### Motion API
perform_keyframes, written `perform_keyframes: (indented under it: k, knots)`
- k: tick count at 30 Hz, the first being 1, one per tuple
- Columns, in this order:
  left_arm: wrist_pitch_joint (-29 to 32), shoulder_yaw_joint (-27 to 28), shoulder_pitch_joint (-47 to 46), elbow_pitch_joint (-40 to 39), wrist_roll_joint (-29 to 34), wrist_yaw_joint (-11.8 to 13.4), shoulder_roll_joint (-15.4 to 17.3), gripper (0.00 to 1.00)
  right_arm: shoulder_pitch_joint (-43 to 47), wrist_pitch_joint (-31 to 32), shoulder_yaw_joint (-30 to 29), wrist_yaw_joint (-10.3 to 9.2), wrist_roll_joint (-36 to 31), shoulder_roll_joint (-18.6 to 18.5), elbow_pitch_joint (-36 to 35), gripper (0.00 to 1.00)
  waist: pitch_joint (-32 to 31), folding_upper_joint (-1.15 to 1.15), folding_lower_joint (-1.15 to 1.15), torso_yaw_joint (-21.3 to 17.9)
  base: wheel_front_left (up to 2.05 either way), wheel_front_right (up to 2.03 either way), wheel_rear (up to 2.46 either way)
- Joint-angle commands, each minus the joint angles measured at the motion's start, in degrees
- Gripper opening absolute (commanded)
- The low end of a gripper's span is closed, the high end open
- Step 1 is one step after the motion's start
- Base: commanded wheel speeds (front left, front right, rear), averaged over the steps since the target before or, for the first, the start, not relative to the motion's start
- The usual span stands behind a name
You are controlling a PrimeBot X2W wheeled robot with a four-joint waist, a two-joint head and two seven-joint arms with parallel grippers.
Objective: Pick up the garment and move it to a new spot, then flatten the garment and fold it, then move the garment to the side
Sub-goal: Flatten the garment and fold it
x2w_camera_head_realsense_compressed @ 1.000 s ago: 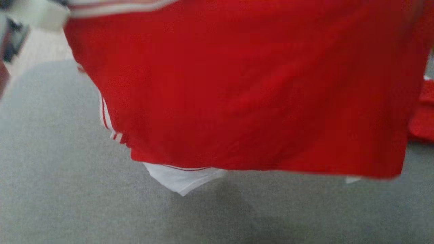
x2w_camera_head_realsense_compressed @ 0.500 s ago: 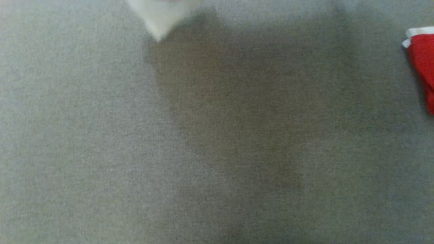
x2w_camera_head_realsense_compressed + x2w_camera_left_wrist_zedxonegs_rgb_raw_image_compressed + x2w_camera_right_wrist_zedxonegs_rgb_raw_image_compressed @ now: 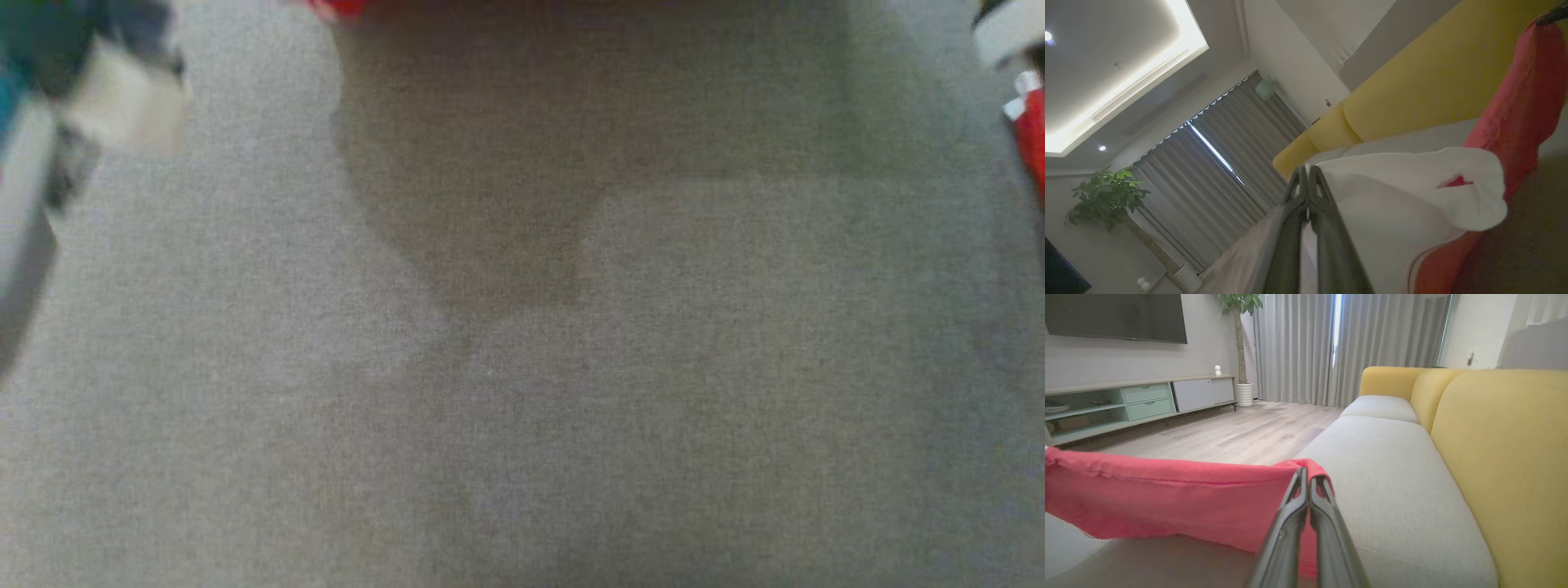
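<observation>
The garment is red with white trim. In the left wrist view my left gripper is shut on its white part, and the red cloth hangs off to the right. My right gripper is shut on the red hem, which stretches left from the fingers above the seat. The head view is blurred. It shows a red sliver of the garment at the top edge, a bit of another red and white garment at the right edge, and the cloth's shadow on the grey cushion.
A sofa with a grey seat cushion and a yellow backrest lies under the garment. Beyond it are a wooden floor, a low TV cabinet, a potted plant and grey curtains. A blurred pale shape sits at the head view's upper left.
A second ago the red garment covered the upper head view; now only a sliver shows at the top edge. The whole picture shifted, so the camera moved too.
</observation>
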Motion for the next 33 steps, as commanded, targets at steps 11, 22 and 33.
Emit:
perform_keyframes:
  k: [11, 22, 33]
  knots:
    - [0.0, 5.5, 31.1, -10.7, -4.5, 1.2, 6.1, 0.00, 22.8, -2.7, 4.5, 0.37, 12.0, -8.6, -9.1, 0.00, -10.3, 0.00, 0.01, -0.7, 0.00, 0.00, 0.00]
    - [0.0, 6.9, 56.4, -15.8, -8.3, 4.5, 5.1, 0.00, 47.4, -3.0, 1.6, 0.37, 14.2, -12.1, -20.8, 0.00, -16.8, 0.00, 0.01, -2.5, 0.00, 0.00, 0.00]
    - [0.0, 7.2, 69.5, -19.1, -7.6, 4.7, 4.9, 0.00, 62.7, -3.1, -5.6, 0.37, 12.1, -11.9, -25.7, 0.00, -18.9, 0.00, 0.01, -2.4, 0.00, 0.00, 0.00]
